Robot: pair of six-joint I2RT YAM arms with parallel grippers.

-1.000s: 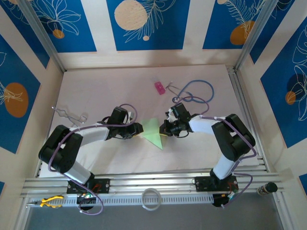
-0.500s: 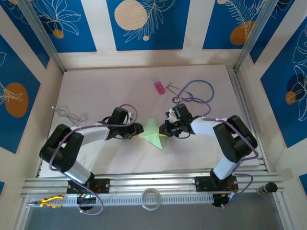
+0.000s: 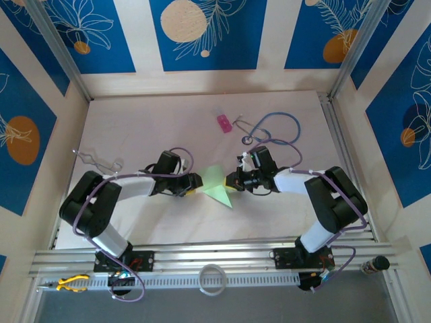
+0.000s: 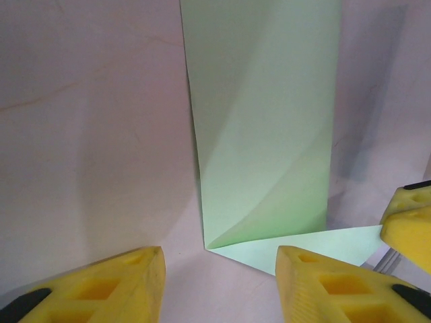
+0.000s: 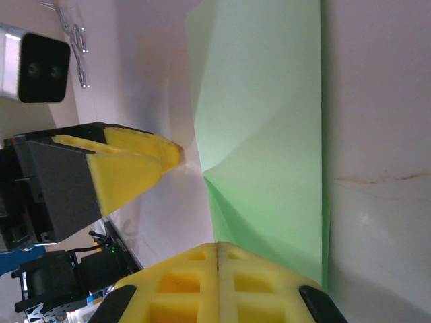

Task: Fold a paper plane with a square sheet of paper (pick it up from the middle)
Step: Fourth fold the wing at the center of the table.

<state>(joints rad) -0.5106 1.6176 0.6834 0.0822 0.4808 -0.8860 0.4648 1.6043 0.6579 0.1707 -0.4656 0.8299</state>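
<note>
The light-green sheet of paper, folded into a pointed paper plane shape, sits mid-table between my two grippers. My left gripper is at its left edge. In the left wrist view that gripper stands open with bare table between the fingers, and the creased paper begins just past the tips. My right gripper is at the paper's right side. Its fingers are pressed together on the paper, whose raised crease runs into the tips. One right fingertip touches the lower flap.
A small pink block and a blue stethoscope lie behind the paper to the right. A bent wire tool lies at the left. A white ring and yellow pliers rest on the front rail.
My left gripper has opened and no longer grips the paper. The right arm has shifted slightly right, and the paper now looks narrower and more raised.
</note>
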